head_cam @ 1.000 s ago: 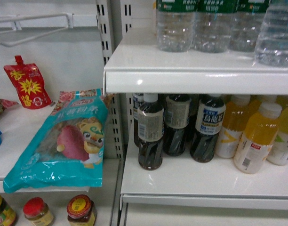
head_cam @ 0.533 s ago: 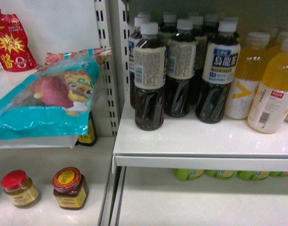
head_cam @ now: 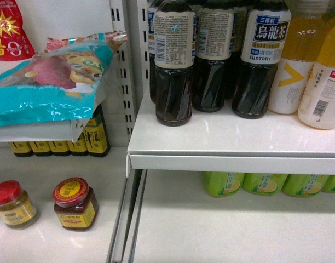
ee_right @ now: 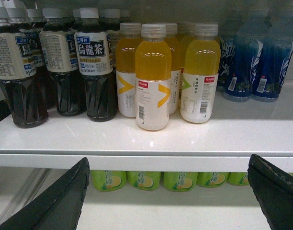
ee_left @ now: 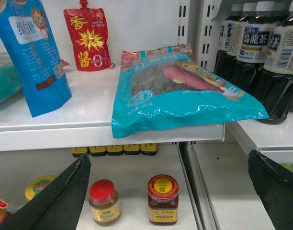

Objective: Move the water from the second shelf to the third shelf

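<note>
Both claws, left gripper (ee_left: 170, 191) and right gripper (ee_right: 170, 191), were wide apart, holding nothing. No water bottle showed (only tea bottles (head_cam: 211, 55)), so finding one seemed the job.

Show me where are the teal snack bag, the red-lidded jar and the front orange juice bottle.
teal snack bag (ee_left: 185, 98): left wrist view, on the bag's front face.
red-lidded jar (ee_left: 104, 202): left wrist view, on the jar's body below the lid.
front orange juice bottle (ee_right: 153, 79): right wrist view, on its label.
</note>
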{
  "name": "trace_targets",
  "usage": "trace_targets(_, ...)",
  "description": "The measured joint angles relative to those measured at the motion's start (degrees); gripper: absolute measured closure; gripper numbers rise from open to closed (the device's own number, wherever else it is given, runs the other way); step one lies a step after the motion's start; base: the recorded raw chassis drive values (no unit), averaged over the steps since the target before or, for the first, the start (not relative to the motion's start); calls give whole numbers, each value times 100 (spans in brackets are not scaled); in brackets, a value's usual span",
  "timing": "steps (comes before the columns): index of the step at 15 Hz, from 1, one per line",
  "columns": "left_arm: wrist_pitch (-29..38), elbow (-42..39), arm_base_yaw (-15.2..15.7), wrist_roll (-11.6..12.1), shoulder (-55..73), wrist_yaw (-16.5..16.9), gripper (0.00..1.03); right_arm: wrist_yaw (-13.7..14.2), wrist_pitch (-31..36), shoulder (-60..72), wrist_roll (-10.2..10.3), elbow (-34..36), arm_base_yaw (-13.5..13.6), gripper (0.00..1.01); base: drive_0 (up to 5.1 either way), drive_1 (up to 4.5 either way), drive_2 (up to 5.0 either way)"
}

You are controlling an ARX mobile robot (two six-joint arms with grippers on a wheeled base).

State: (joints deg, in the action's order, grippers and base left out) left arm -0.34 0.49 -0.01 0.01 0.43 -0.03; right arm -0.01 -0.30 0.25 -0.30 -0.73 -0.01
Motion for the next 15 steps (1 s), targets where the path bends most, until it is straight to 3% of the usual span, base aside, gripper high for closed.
trace_targets(15, 2, 0, 0, -2, 0, 0, 5, 2, 0, 0, 0, 0, 0, 3, 0, 0, 0)
